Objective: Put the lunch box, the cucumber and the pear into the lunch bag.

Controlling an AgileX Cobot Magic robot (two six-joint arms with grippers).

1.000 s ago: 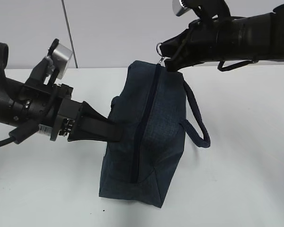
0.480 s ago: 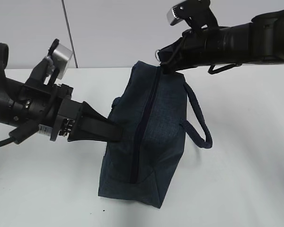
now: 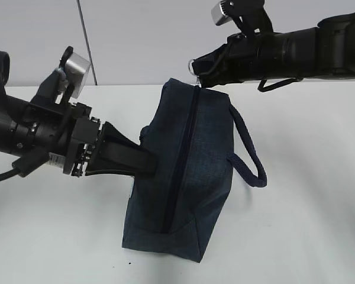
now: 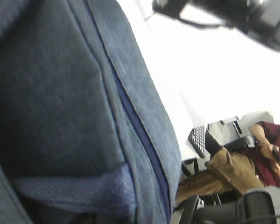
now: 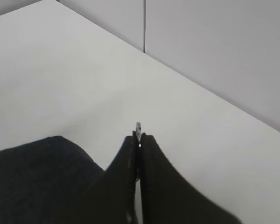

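The dark navy lunch bag [image 3: 195, 160] stands on the white table with its long zipper [image 3: 180, 160] closed along the top. My right gripper [image 3: 198, 70] is shut on the metal ring pull [image 3: 193, 64] at the bag's far top corner; a sliver of that metal pull [image 5: 138, 126] sticks out past the pinched tips of the right gripper [image 5: 139, 137]. My left gripper [image 3: 149, 164] presses against the bag's left side by a looped handle [image 4: 70, 191]; its jaws are hidden against the fabric. The lunch box, the cucumber and the pear are out of view.
The bag's other handle [image 3: 248, 154] loops out to the right. Bare white table [image 3: 307, 225] surrounds the bag, with a grey wall [image 3: 136, 41] behind. Beyond the table edge, the left wrist view shows a seated person [image 4: 270, 149].
My right gripper has shifted a little left and down with the ring pull, drawing the bag's far corner along. The left arm has tilted slightly at the bag's side.
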